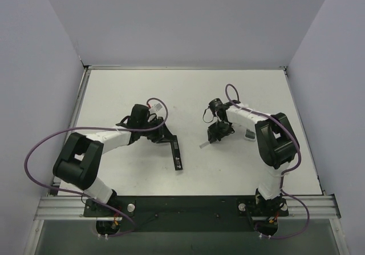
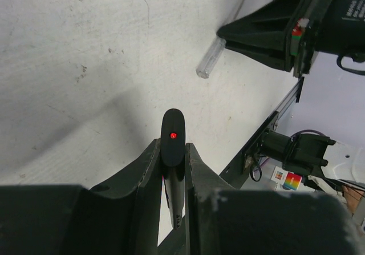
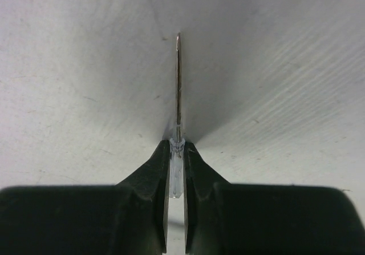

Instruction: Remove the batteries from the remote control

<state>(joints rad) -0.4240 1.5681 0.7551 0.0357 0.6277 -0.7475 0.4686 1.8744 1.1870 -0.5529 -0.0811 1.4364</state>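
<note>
The remote control (image 1: pixel 177 153) is a slim black bar held up off the table, near the table's middle. My left gripper (image 1: pixel 165 134) is shut on its far end. In the left wrist view the remote (image 2: pixel 173 130) sits edge-up between the fingers, with a red dot on its end. My right gripper (image 1: pixel 216 133) is shut on the clear handle of a thin pale translucent tool (image 1: pixel 204 145). In the right wrist view the handle (image 3: pixel 177 169) is pinched between the jaws, and its thin metal shaft (image 3: pixel 178 84) points away over the table. No batteries are in view.
A small dark box with a pale rim lies just right of my right gripper. The translucent tool (image 2: pixel 210 59) and my right gripper (image 2: pixel 268 29) also show in the left wrist view, a short way beyond the remote. Grey walls enclose the white table (image 1: pixel 188 89).
</note>
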